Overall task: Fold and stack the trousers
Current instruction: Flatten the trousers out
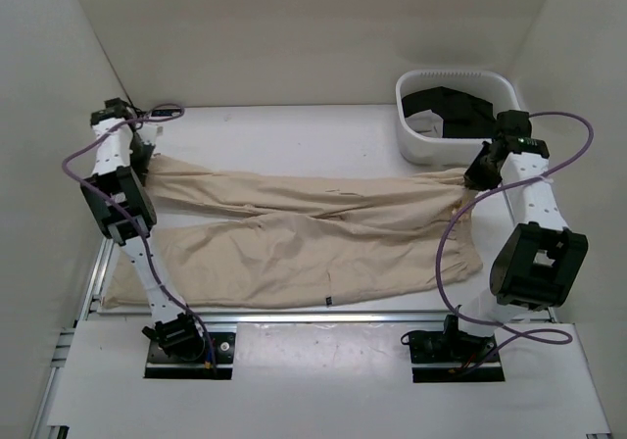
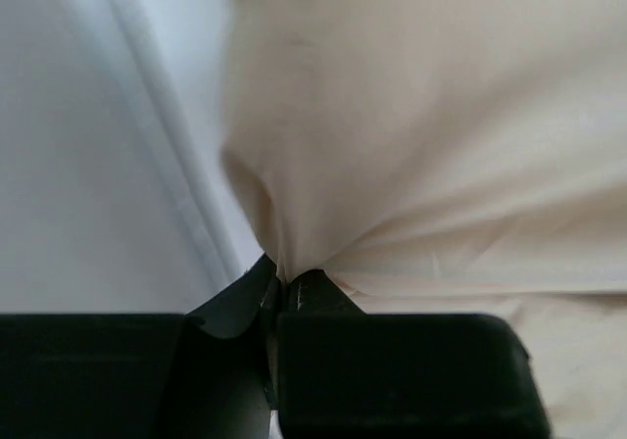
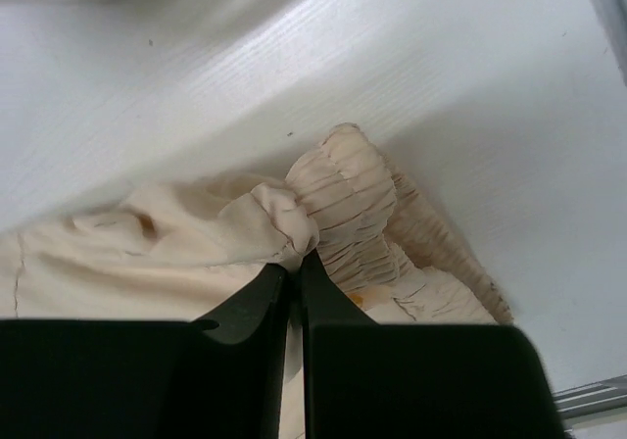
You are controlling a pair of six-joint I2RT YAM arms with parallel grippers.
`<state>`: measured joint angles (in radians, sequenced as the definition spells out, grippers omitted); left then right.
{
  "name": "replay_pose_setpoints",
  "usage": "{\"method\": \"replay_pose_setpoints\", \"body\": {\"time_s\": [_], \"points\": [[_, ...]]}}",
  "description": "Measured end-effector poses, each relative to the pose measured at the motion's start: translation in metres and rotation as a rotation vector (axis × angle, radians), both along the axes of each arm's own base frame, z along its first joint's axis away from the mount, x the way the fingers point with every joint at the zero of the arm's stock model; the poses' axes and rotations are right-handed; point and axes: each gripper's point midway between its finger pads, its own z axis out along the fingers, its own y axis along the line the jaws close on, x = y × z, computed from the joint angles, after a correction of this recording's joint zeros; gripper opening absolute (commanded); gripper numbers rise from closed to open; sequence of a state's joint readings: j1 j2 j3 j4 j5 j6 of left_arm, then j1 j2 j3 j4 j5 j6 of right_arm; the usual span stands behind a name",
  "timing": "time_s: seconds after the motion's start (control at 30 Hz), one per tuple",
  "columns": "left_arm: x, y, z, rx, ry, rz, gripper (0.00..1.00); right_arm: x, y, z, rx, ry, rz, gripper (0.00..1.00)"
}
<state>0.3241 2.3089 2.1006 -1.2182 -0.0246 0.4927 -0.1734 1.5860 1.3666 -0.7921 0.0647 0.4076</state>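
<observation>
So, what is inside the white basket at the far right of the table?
Black clothing lies inside the white basket. How many pieces there are, and anything under them, cannot be seen; the cloth covers it.

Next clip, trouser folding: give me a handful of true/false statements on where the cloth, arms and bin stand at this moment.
1. The left gripper and the right gripper each have their jaws shut on the trousers. True.
2. The trousers are folded into a compact stack. False: they lie spread across the table, legs toward the left.
3. The white bin at the far right holds black garments. True.
4. The left gripper grips the near leg. False: it pinches the end of the far leg.
5. The right gripper pinches gathered elastic cloth. True.
</observation>
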Motion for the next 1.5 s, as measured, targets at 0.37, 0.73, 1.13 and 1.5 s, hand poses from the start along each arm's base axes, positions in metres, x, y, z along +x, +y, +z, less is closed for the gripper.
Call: {"method": "replay_pose_setpoints", "body": {"time_s": [0.37, 0.73, 1.13, 1.5], "points": [[-0.030, 0.044, 0.080, 0.252, -0.022, -0.037, 0.14, -0.002, -0.003, 0.033, -0.045, -0.076, -0.010, 0.00], [-0.089, 0.028, 0.004, 0.175, 0.204, -0.065, 0.65, -0.009, 0.005, 0.005, -0.002, -0.027, 0.010, 0.00], [0.009, 0.048, 0.111, 0.205, -0.234, -0.008, 1.00, -0.033, 0.018, -0.034, 0.033, 0.073, 0.036, 0.00], [0.076, -0.039, -0.036, -0.018, -0.129, -0.068, 1.00, -0.031, 0.018, -0.062, 0.046, 0.165, 0.051, 0.00]]}}
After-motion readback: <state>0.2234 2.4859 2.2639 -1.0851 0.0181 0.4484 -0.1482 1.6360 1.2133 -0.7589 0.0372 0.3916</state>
